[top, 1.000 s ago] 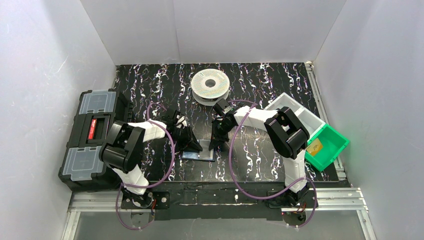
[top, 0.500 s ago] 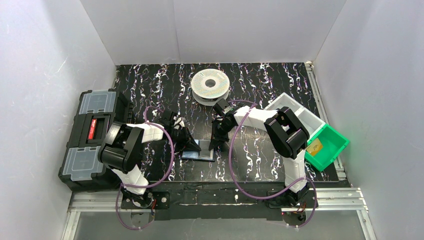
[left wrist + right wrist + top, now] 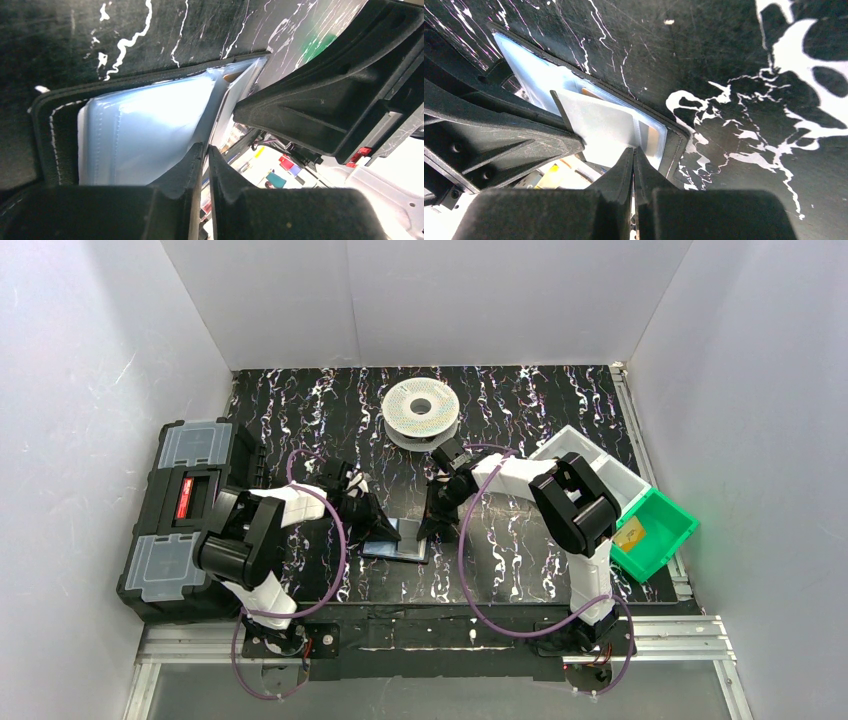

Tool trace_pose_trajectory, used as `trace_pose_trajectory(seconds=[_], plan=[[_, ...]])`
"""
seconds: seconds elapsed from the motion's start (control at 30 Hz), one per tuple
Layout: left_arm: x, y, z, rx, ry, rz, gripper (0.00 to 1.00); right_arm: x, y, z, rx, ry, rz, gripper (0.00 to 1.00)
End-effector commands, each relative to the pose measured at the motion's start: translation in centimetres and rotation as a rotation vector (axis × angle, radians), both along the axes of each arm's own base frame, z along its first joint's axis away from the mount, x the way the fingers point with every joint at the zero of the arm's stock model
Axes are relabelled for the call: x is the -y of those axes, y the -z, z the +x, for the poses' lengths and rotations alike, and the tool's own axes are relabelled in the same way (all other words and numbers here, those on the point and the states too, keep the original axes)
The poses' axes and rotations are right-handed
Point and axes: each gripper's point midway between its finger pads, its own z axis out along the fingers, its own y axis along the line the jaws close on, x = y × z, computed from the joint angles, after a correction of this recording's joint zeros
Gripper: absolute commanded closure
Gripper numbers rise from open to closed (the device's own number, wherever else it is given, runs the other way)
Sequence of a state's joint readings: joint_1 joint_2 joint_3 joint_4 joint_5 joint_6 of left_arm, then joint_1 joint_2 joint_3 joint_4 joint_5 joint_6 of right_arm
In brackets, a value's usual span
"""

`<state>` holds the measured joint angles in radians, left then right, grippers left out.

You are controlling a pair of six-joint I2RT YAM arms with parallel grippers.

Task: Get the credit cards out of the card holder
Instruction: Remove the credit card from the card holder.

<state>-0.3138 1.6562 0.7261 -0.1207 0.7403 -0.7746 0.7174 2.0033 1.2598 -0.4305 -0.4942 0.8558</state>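
The flat black folding card holder (image 3: 400,548) is laid open beneath both claws. The right claw (image 3: 633,156) is closed, seemingly pressed on the grey-white sleeve; the left claw (image 3: 202,150) is pressed together against the bluish-grey sleeve (image 3: 140,125). The orange-tan plastic card (image 3: 653,138) is pocketed beside the right tips. No card is freed. No writing can be read.

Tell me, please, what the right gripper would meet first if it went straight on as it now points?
Probably the pale sleeve in the open card holder, just ahead of the right gripper; depth unclear.
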Motion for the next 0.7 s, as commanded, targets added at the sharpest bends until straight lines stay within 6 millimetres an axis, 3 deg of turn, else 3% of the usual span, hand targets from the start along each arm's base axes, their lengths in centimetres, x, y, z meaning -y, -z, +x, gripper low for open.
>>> trace_pose_trajectory(seconds=[0.0, 0.27, 0.5, 0.67], plan=[[-0.86, -1.04, 0.18, 0.025, -0.011, 0.025, 0.9, 2.95, 3.3, -0.55, 0.003, 0.014, -0.153, 0.94], [-0.45, -1.4, 0.4, 0.033, -0.018, -0.006, 0.84, 2.92, 3.34, -0.57, 0.0, 0.012, -0.151, 0.94], [-0.34, -1.56, 0.58, 0.034, -0.024, -0.014, 1.0, 2.84, 3.36, -0.5, 0.002, 0.01, -0.149, 0.94], [-1.04, -1.44, 0.58, 0.034, -0.024, 0.037, 1.0, 2.84, 3.29, -0.48, 0.001, 0.011, -0.147, 0.95]])
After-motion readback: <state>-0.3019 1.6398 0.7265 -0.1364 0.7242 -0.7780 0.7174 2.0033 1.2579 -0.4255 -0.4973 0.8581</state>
